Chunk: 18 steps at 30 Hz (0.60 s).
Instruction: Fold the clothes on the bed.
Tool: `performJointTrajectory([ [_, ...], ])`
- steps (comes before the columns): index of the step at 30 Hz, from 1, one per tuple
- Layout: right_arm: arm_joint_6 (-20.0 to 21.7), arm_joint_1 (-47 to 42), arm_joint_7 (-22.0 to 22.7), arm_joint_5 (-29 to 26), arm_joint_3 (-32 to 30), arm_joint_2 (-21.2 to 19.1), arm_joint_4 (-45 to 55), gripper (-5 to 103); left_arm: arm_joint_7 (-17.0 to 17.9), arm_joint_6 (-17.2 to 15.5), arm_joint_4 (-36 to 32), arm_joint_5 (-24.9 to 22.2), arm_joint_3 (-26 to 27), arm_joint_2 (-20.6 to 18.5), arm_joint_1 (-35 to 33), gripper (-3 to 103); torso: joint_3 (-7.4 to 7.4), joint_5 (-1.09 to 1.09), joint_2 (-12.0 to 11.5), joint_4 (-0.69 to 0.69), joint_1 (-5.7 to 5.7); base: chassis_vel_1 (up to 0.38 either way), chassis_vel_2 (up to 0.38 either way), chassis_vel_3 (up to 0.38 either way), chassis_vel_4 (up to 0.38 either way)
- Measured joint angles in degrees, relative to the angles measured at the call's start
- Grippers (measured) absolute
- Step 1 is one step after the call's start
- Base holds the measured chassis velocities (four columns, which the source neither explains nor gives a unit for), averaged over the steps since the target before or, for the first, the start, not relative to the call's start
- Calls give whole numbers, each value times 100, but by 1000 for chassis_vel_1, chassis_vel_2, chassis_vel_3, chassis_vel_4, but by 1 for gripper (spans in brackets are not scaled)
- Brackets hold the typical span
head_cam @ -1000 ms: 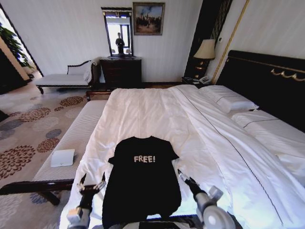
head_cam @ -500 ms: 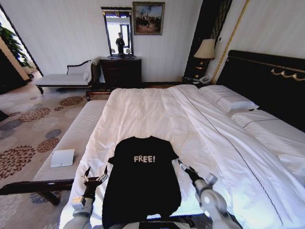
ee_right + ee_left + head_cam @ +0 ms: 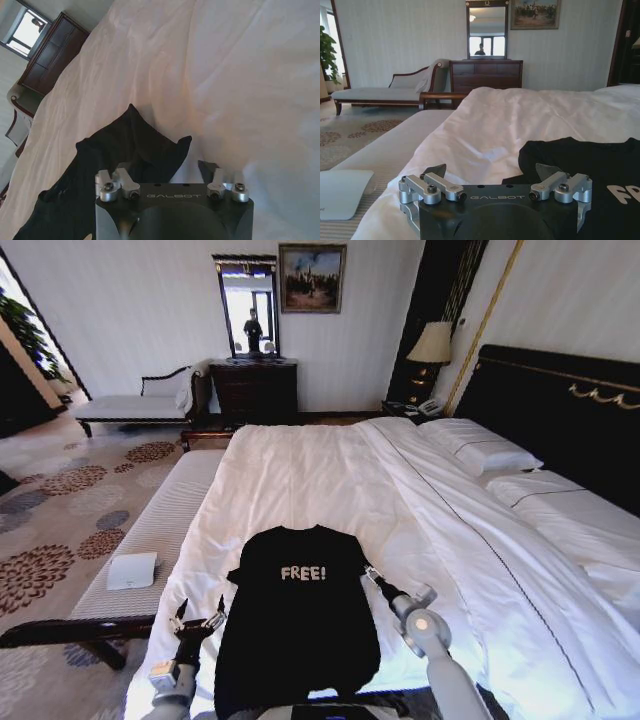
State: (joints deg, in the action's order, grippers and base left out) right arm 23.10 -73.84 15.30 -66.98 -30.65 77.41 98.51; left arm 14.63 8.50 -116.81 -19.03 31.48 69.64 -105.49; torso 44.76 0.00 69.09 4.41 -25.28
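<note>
The black T-shirt (image 3: 298, 615) with white "FREE!" lettering lies flat, chest up, near the foot of the white bed (image 3: 310, 475). My left gripper (image 3: 200, 616) hovers open just beside the shirt's left edge below the sleeve. In the left wrist view its fingers (image 3: 436, 171) spread wide over the duvet, with the shirt (image 3: 590, 162) beside them. My right gripper (image 3: 374, 577) is open at the shirt's right sleeve. The right wrist view has the sleeve (image 3: 142, 142) reaching in between the right gripper's (image 3: 167, 170) open fingers.
A pale striped bench (image 3: 160, 520) runs along the bed's left side with a small white box (image 3: 132, 570) on it. Pillows (image 3: 480, 452) and the dark headboard (image 3: 560, 405) are at the right. A dresser (image 3: 255, 390) and chaise (image 3: 130, 405) stand far back.
My right gripper has moved forward and inward to the shirt's right sleeve. The left gripper shifted slightly forward beside the shirt. The shirt has not moved.
</note>
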Motion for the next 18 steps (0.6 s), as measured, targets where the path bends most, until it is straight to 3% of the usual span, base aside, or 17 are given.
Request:
performJointTrajectory([
  [12,-125,199,-2,56,28,30,-299,35,57,-48,-5,-122,49,-29,23,100,0,0,0,0,0,0,0,0,0],
  [16,-148,266,-19,95,47,11,-428,13,82,-92,-43,-141,63,-22,14,100,0,0,0,1,0,0,0,0,0],
  [18,-151,288,-23,110,49,9,-461,13,87,-103,-45,-141,63,-26,11,100,0,0,0,0,0,0,0,0,0],
])
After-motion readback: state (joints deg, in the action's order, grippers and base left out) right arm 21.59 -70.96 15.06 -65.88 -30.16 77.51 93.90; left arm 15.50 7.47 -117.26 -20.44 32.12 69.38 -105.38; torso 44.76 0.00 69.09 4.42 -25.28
